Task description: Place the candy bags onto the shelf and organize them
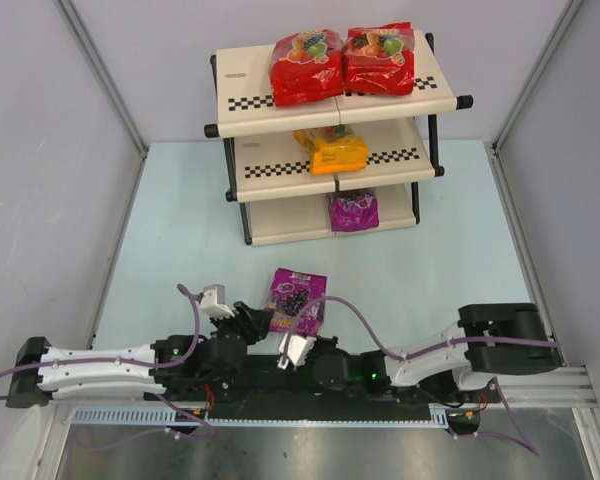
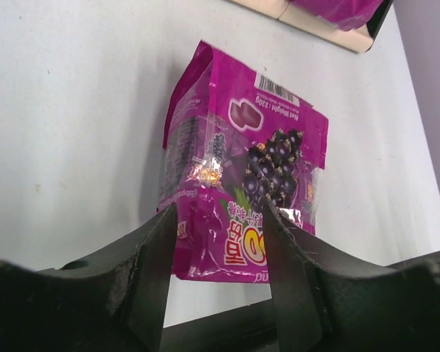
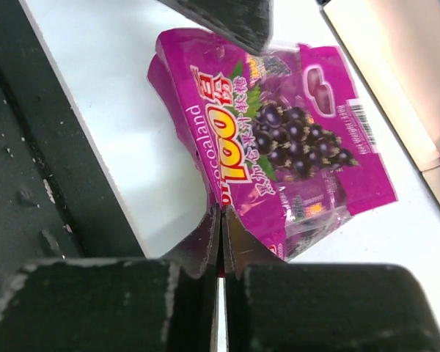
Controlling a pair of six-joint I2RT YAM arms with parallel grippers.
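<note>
One purple candy bag (image 1: 297, 301) lies on the table in front of the arms; it also shows in the left wrist view (image 2: 242, 169) and the right wrist view (image 3: 279, 139). My right gripper (image 1: 293, 345) is shut, its tips (image 3: 221, 211) pinching the bag's near edge. My left gripper (image 1: 255, 320) is open, and its fingertips (image 2: 218, 213) straddle the bag's edge without closing. The shelf (image 1: 250, 70) stands at the back with two red bags (image 1: 306, 65) (image 1: 380, 58) on top, the orange-yellow bag (image 1: 330, 150) on the middle tier and a purple bag (image 1: 353, 210) on the bottom tier.
Grey walls close in the left, right and back sides of the pale blue table (image 1: 180, 240). A black rail (image 3: 29, 183) runs along the near edge by the arm bases. The shelf's bottom panel (image 3: 396, 81) lies just beyond the bag.
</note>
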